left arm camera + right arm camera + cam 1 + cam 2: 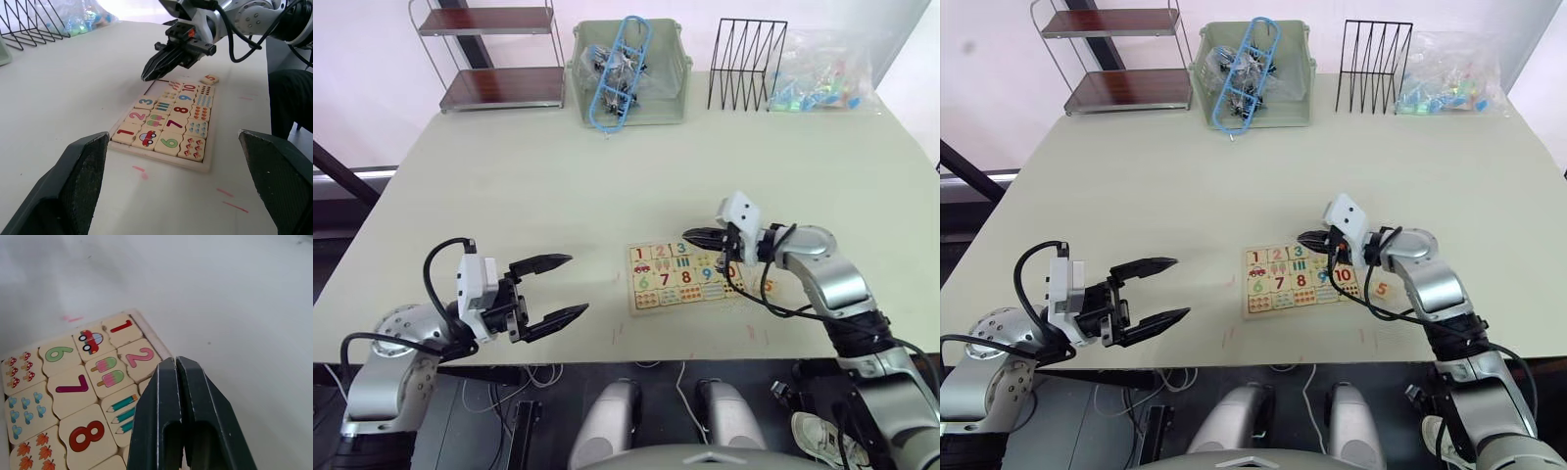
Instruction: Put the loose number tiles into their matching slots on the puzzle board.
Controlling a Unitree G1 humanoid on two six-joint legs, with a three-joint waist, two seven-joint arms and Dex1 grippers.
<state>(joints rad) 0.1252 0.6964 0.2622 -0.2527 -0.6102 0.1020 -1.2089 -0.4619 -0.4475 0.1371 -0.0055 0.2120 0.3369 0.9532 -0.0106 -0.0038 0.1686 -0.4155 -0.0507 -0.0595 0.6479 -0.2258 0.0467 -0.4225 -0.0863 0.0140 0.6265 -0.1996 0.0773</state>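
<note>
Pale desk: right tool, pinched together, hovers over the board; tile 5 at its three o'clock needs fetching; left tool spread apart.

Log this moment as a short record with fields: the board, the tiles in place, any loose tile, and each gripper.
board: puzzle board flat on the table, near its front edge
tiles seated: 1, 2 and 3 sit in the digit row
loose tile: 5 tile lies on the table beside the board, on the robot's right
slot 4: hidden by the right gripper
left gripper: jaws open, empty, left of the board
right gripper: jaws shut, tip above the board's far end
</note>
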